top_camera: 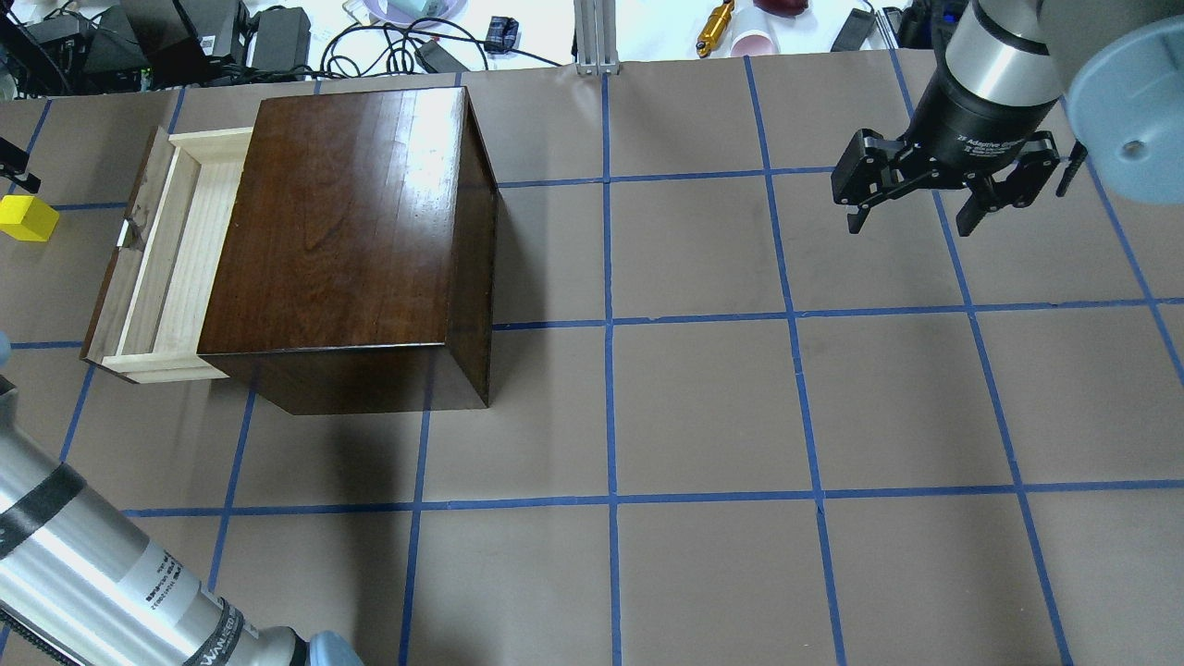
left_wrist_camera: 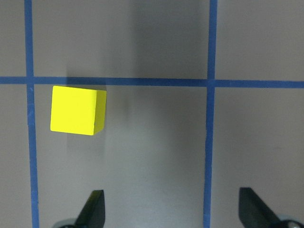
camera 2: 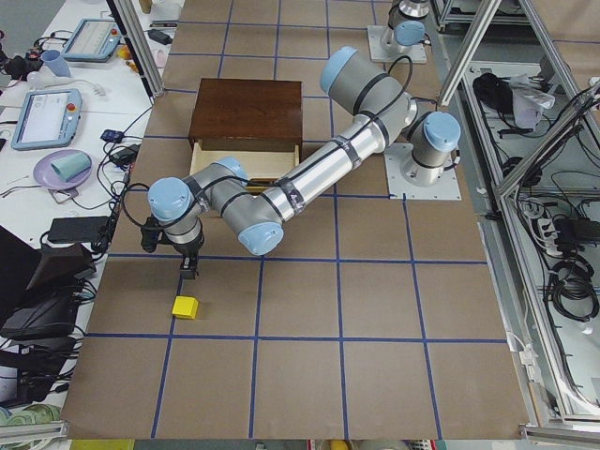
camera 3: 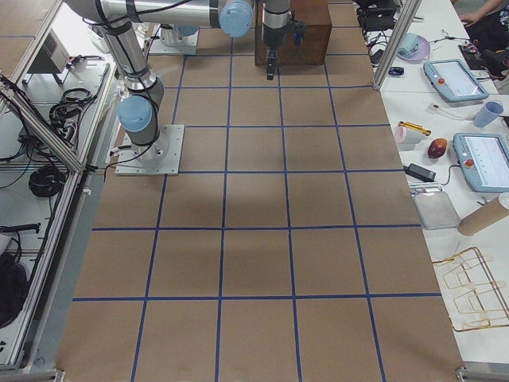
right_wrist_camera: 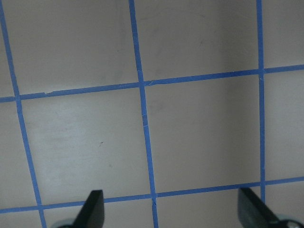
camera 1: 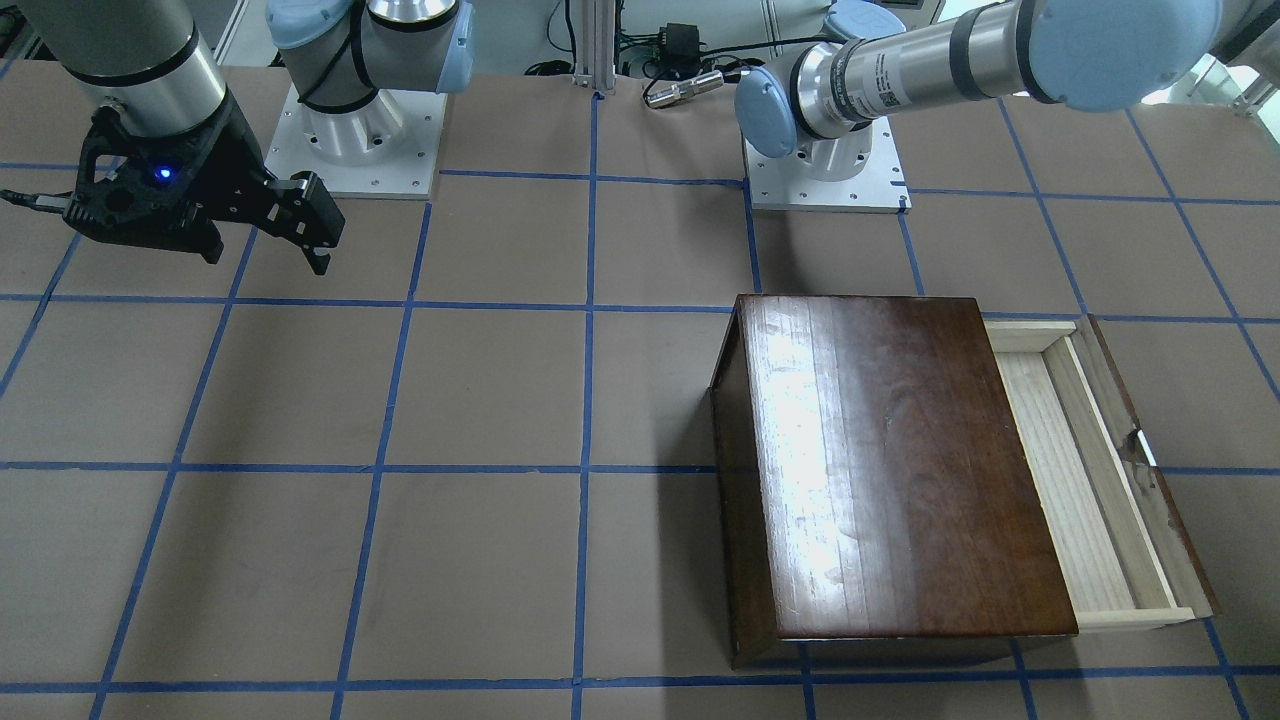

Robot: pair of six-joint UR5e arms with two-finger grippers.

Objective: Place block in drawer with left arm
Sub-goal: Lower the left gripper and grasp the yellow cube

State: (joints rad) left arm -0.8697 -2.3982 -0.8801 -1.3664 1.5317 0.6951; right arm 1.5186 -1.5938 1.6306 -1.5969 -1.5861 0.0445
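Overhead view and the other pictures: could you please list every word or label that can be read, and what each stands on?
"Adaptive": on the black collar above the right pincer; the characters either side are unclear.
"WAL": white letters on a black band of the left arm; the rest is unclear.
White sticker on the left arm: too small to read.

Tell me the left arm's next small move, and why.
Probably shift the left gripper across until it is over the block: in the wrist view the block sits off to one side of the open fingers, not between them. The drawer already stands open.
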